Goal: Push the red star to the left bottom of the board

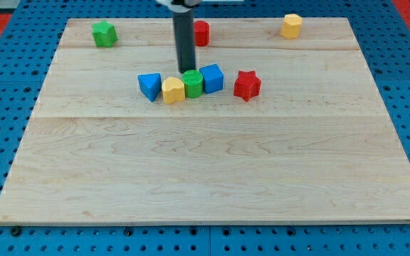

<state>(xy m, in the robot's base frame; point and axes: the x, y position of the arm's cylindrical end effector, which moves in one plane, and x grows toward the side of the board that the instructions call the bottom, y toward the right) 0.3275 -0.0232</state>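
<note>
The red star [247,84] lies on the wooden board [212,171], right of centre in the upper half. My tip [186,70] is at the end of the dark rod, just above the green block [193,82], well to the left of the red star. A row of blocks sits left of the star: a blue triangle-like block [149,86], a yellow block [173,90], the green block and a blue cube [211,77].
A green star-like block [104,33] sits at the top left. A red block [201,33] sits at the top centre, partly behind the rod. A yellow block [291,25] sits at the top right. Blue pegboard surrounds the board.
</note>
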